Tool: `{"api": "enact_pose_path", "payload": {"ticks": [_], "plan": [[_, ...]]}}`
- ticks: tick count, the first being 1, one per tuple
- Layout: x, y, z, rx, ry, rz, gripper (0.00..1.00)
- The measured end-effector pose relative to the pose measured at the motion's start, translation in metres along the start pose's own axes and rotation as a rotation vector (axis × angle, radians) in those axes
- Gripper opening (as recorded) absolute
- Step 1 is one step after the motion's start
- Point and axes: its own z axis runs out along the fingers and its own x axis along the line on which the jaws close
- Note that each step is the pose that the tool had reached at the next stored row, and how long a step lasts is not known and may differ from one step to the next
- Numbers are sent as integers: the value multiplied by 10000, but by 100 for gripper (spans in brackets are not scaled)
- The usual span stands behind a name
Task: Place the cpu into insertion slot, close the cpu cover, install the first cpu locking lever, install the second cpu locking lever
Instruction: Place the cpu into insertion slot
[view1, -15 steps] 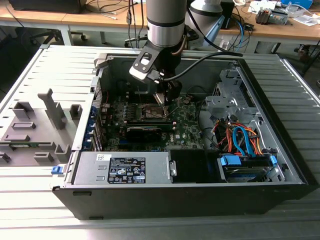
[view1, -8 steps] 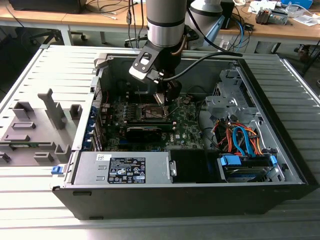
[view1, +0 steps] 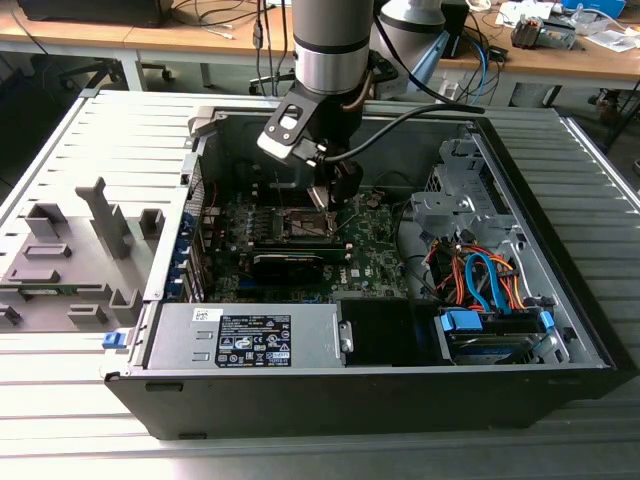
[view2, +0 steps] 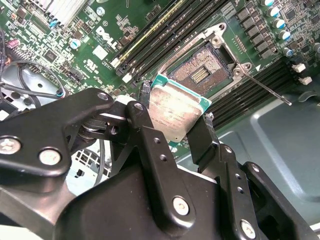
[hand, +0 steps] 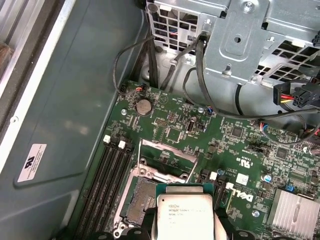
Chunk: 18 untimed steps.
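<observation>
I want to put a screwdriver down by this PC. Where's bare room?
Free, in the exterior view: ribbed grey table nearer the camera than the grey fixture blocks, and along the black computer case's near wall. Crowded: inside the case, orange and blue cables.

An open computer case (view1: 350, 405) lies below me on a slatted table (view1: 300, 455). Its green motherboard (hand: 175, 120) carries black memory slots (hand: 107, 175), a coin battery (hand: 144, 106) and a finned heatsink (hand: 295, 210). In the exterior view, a labelled power supply (view1: 250, 335) sits against the near wall, black memory slots (view1: 288, 262) behind it. Blue and orange cables (view1: 485, 280) run below a metal drive cage (view1: 450, 205). A grey fixture (view1: 70, 250) rests at the exterior view's left.
</observation>
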Motion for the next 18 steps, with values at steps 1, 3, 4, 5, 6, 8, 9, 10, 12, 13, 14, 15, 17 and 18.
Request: {"api": "enact_pose_path", "payload": {"ticks": [1,3,4,5,6,8,9,10,12,13,14,15,17,18], "plan": [[0,0,0,-1,-2,20,54],[0,0,0,-1,-3,43,54],[0,0,0,-1,-4,56,54],[0,0,0,-1,-5,65,54],[0,0,0,-2,-7,79,54],[0,0,0,-2,-8,101,54],[0,0,0,-2,-9,109,54],[0,0,0,-2,-10,121,54],[0,0,0,-3,-12,146,54],[0,0,0,-3,-13,159,54],[0,0,0,-3,-14,169,54],[0,0,0,-3,-14,175,54],[0,0,0,-3,-15,189,54],[0,0,0,-3,-16,199,54]]}}
